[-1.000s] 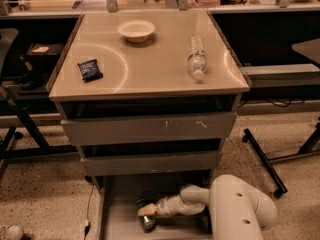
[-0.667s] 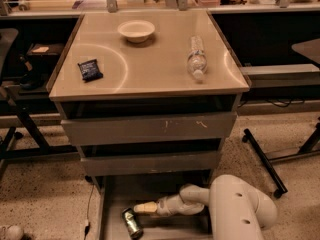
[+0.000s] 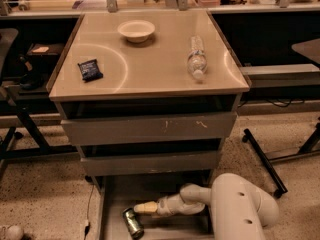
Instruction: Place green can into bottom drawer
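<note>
The green can [image 3: 132, 223] lies on its side on the grey floor of the open bottom drawer [image 3: 116, 194], near its front left. My gripper [image 3: 141, 208] reaches in from the right, its cream tip just above and right of the can, apart from it. My white arm [image 3: 235, 206] fills the lower right.
On the cabinet top stand a white bowl [image 3: 136, 30], a dark blue snack packet [image 3: 90, 69] and a clear water bottle [image 3: 197, 57] lying down. Two scuffed grey drawers [image 3: 150, 129] sit above. Chair legs [image 3: 262, 159] are at right, a stand at left.
The can has left my gripper: it was at the fingertips, then dropped onto the drawer floor and rolled left. My gripper now sits clear of it.
</note>
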### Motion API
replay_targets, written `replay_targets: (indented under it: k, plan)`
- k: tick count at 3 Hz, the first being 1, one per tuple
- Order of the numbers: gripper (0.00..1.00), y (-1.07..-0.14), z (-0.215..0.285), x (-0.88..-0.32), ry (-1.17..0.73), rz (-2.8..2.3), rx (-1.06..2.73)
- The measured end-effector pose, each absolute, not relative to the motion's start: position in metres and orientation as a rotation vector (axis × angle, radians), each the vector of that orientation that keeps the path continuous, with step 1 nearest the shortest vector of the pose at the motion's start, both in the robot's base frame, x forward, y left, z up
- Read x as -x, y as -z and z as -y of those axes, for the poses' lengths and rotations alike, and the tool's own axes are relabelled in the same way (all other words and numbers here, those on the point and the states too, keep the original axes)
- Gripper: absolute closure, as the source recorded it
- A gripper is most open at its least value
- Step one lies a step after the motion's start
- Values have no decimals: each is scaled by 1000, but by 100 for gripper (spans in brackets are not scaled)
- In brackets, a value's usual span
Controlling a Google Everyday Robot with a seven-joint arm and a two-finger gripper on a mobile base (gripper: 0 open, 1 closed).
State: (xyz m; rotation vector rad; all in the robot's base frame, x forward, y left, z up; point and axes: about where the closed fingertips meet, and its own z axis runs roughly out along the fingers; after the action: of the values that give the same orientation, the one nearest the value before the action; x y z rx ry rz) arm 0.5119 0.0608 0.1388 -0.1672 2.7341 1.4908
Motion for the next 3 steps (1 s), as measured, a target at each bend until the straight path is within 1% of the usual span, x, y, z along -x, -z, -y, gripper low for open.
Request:
replay_targets:
  k: [2, 3]
  plan:
    - [0, -148, -61, -512, -1491, -2734, 167]
    - [0, -193, -44, -534, -1415, -2665, 118]
